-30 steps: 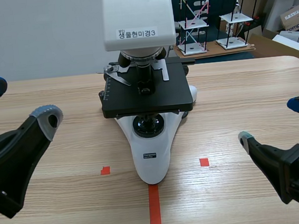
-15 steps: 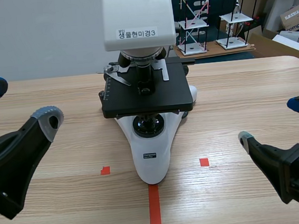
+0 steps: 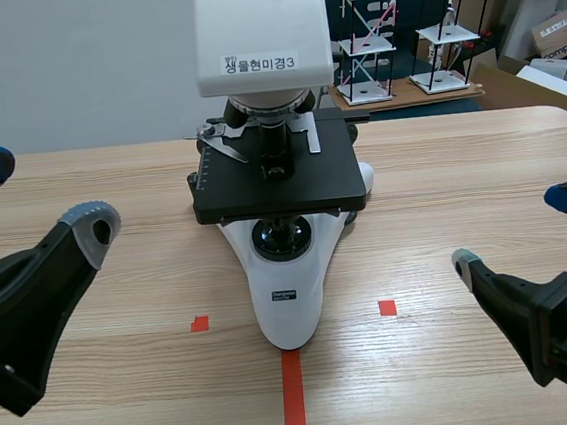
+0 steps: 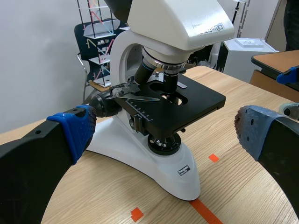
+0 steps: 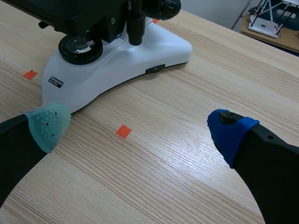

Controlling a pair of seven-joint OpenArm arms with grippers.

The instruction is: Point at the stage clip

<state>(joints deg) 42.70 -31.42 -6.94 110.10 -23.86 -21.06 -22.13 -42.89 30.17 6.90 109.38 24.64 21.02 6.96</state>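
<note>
Two grippers hang with fingers spread wide over a wooden worktop point(image 3: 461, 175), neither touching the white microscope point(image 3: 290, 322) standing midway between its left and right edges. The left gripper point(image 3: 39, 196) hovers by the worktop's left edge, and the right gripper point(image 3: 518, 228) sits low toward the near right corner, both well apart from the instrument.

The stage clip point(image 4: 136, 97), a thin silver metal arm, lies on top of the black stage point(image 4: 196, 100) just beside the objective lenses, on the side facing the left gripper. The left wrist view shows it side-on, above the ruled scale along the stage's edge. The scene view shows it only as a small silver blade at the stage's far left. The right wrist view catches just the stage's underside, the round lens point(image 5: 77, 49) in the base and orange-red tape squares point(image 5: 123, 131). The scene and left wrist views show the printed label point(image 3: 260, 63) on the microscope's head.
</note>
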